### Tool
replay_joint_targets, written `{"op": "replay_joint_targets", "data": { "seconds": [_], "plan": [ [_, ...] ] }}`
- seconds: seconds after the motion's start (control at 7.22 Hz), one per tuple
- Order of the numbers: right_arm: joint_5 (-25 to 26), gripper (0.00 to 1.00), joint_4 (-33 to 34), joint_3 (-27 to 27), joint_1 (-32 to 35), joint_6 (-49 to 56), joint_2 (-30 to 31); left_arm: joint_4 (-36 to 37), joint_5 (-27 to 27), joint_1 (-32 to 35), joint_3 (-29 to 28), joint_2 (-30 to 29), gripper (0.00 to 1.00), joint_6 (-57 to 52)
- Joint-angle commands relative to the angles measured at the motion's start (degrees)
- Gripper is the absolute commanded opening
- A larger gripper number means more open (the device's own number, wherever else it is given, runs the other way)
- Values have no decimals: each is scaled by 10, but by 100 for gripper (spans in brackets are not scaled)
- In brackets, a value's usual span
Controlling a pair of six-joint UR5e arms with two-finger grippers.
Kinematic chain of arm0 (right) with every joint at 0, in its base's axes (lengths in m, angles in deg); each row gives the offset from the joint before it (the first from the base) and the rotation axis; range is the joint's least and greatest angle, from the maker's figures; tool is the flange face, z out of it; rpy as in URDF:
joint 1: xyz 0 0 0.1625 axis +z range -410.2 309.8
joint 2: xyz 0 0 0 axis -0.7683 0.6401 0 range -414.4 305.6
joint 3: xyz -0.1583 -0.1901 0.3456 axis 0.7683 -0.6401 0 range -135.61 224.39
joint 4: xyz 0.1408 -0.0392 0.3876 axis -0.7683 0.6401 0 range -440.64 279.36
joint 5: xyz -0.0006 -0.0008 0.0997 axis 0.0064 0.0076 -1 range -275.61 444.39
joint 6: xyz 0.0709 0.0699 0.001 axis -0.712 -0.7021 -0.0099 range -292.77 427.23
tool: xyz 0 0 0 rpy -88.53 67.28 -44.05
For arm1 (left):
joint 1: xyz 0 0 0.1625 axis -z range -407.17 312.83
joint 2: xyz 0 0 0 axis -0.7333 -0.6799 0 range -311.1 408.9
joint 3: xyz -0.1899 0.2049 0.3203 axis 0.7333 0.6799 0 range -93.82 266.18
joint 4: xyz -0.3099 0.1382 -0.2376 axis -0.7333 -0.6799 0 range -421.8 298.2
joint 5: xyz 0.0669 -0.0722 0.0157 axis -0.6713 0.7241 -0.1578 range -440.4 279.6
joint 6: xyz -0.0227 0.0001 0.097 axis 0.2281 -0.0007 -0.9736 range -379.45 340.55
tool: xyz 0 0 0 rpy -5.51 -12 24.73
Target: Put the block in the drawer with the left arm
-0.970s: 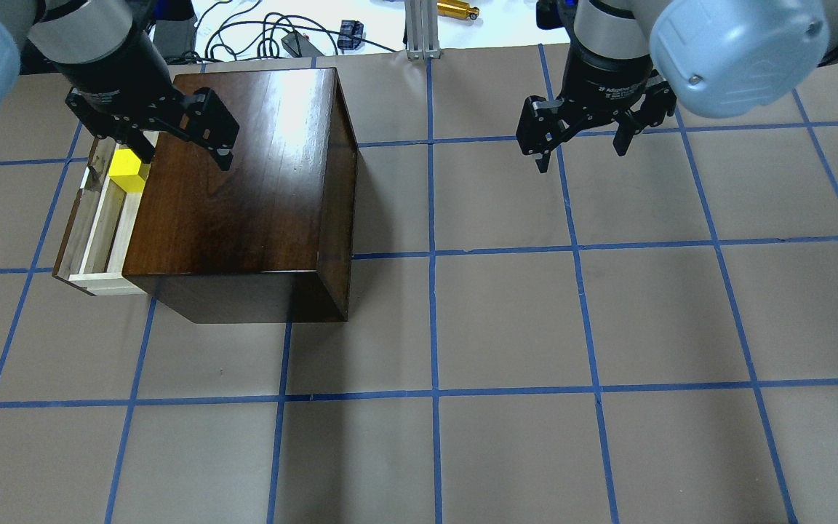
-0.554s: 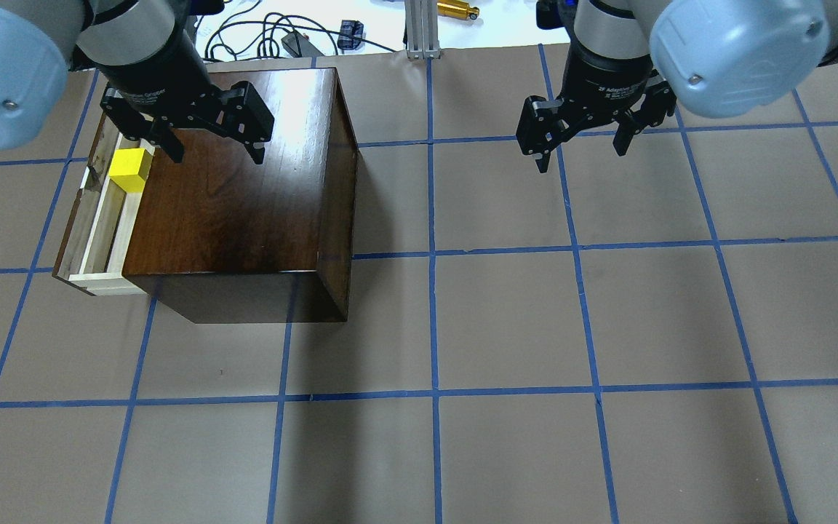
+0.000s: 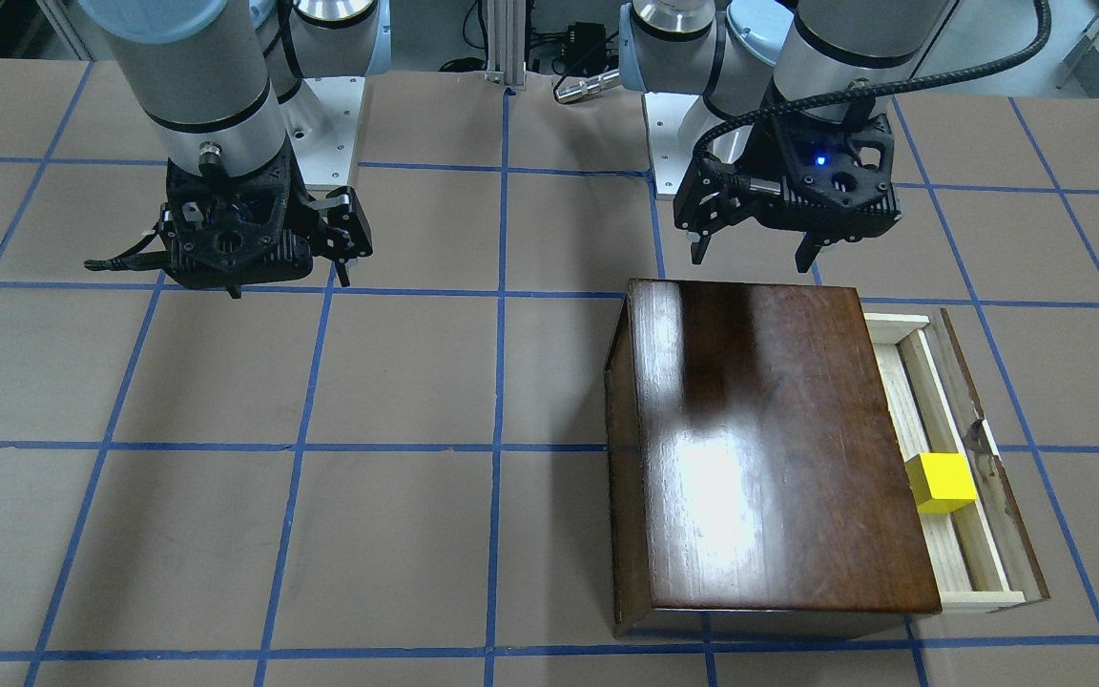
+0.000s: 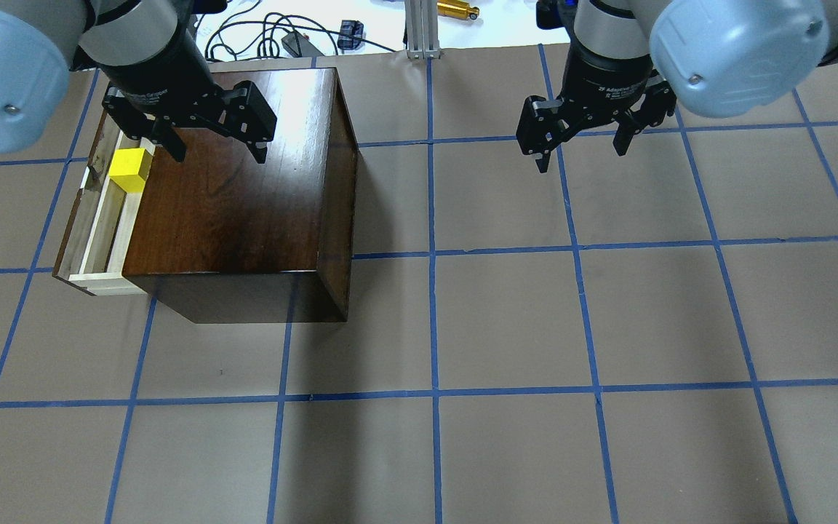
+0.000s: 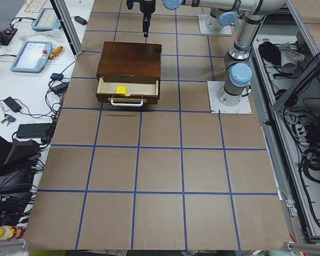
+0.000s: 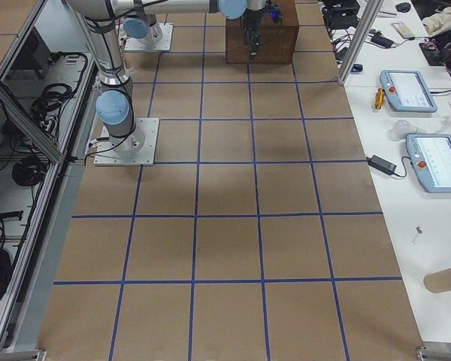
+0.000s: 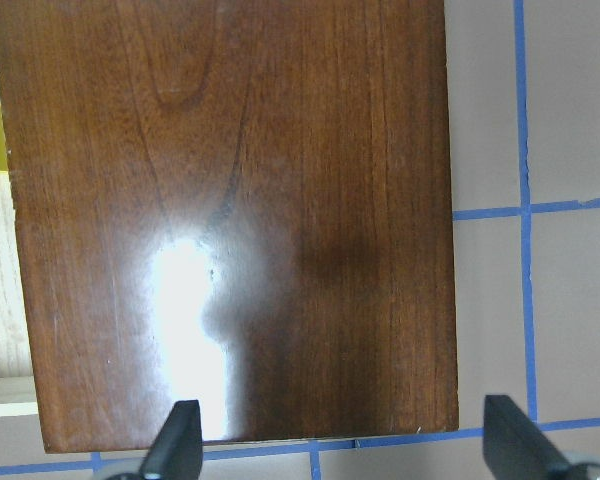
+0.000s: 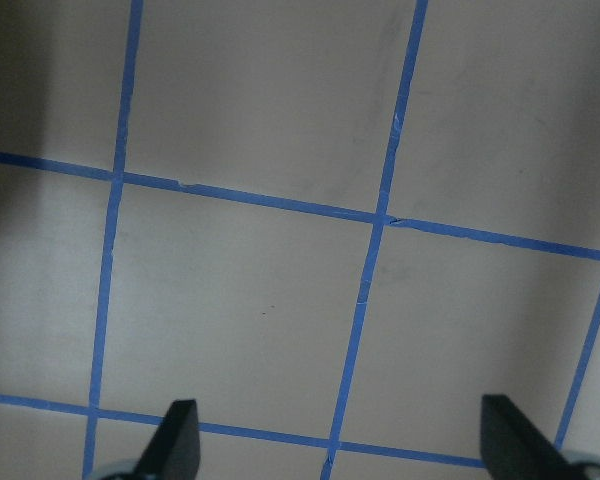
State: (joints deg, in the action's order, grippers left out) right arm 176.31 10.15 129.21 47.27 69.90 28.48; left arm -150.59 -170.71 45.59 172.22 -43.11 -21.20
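1. Yellow shows in one thing only on the taped table: a single block (image 4: 130, 167), a small cube. There is also one dark wooden box (image 4: 237, 196), one drawer (image 4: 95, 233), two arms and two grippers.
2. The block lies inside the drawer, on its pale wood floor, near the end farther from the robot and just beside the box's edge. Nothing grips it.
3. Being a cube, the block has no long axis; its sides run roughly square with the drawer's walls.
4. The drawer stands pulled out of the box toward the robot's left. Its long axis runs away from the robot, and its dark front panel is on the outer side.
5. The left gripper (image 4: 217, 149), lit blue in the front-facing view, hangs above the far part of the box's top. Its fingers (image 7: 175, 445) are spread wide, holding and touching nothing; the block is off to its side.
6. The right gripper (image 4: 580, 154) also has its fingers spread wide and holds nothing. It hangs over the brown, blue-taped table (image 4: 506, 320), well apart from the box.
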Motion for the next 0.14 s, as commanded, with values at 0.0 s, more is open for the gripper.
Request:
{"op": "replay_joint_targets", "data": {
  "seconds": [0.0],
  "plan": [
    [0,100,0,0,0,0,0,-1,0,-2,0,2,100,-2]
  ]
}}
